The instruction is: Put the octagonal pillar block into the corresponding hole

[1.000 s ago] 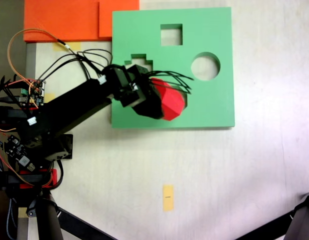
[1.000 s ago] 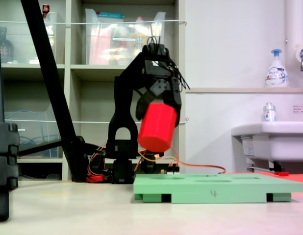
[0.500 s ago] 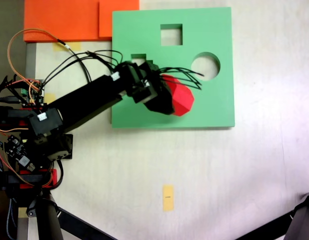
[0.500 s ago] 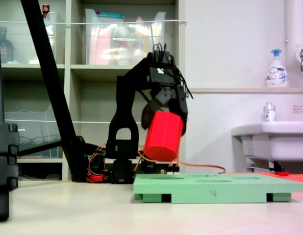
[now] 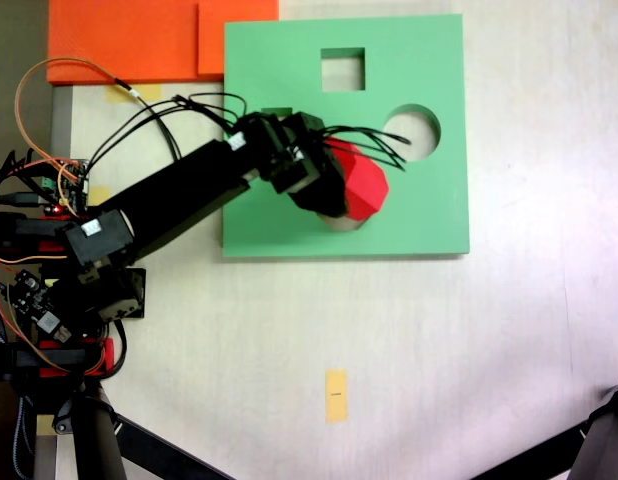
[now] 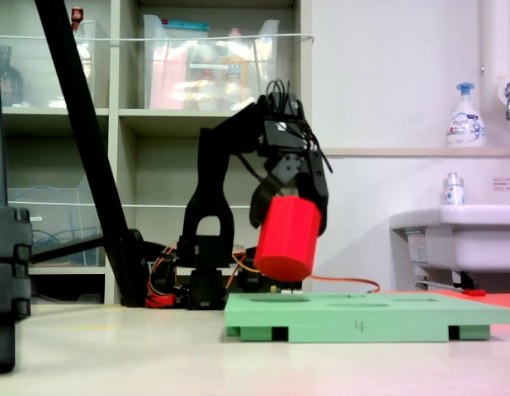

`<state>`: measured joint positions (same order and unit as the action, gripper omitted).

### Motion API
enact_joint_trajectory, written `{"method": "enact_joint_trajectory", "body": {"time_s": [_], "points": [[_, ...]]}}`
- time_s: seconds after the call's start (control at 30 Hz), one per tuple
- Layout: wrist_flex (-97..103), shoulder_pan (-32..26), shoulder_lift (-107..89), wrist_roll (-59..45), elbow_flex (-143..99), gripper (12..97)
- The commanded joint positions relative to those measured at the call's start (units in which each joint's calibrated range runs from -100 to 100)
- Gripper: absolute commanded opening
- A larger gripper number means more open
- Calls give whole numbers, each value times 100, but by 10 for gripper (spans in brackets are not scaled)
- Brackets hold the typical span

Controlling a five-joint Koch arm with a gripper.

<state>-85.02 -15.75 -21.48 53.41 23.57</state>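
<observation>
- The gripper (image 5: 334, 185) (image 6: 295, 202) has its jaws closed on the octagonal pillar block (image 5: 361, 186) (image 6: 286, 238), near frame centre in both fixed views.
- The block hangs tilted, clear above the green foam board (image 5: 429, 210) (image 6: 362, 318).
- The corresponding hole (image 5: 339, 221) peeks out just below the block in a fixed view.
- The round cutout (image 5: 411, 132) lies to the upper right.

I see the octagonal pillar block (image 5: 363, 186) in bright red, clasped by my black gripper (image 5: 334, 190). The foam board (image 5: 429, 210) is plain green; near the table's (image 5: 469, 340) far left corner lie orange foam sheets (image 5: 129, 40). The tabletop is off-white, bearing a yellow tape marker (image 5: 335, 395).
</observation>
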Motion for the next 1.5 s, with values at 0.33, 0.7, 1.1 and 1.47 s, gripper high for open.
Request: {"method": "enact_joint_trajectory", "body": {"time_s": [0.33,0.7,1.1,1.47], "points": [[-34,-39,-115,39,56,388],[-747,-39,528,39,36,389],[-718,-83,961,39,76,389],[-285,-83,1100,34,76,389]]}}
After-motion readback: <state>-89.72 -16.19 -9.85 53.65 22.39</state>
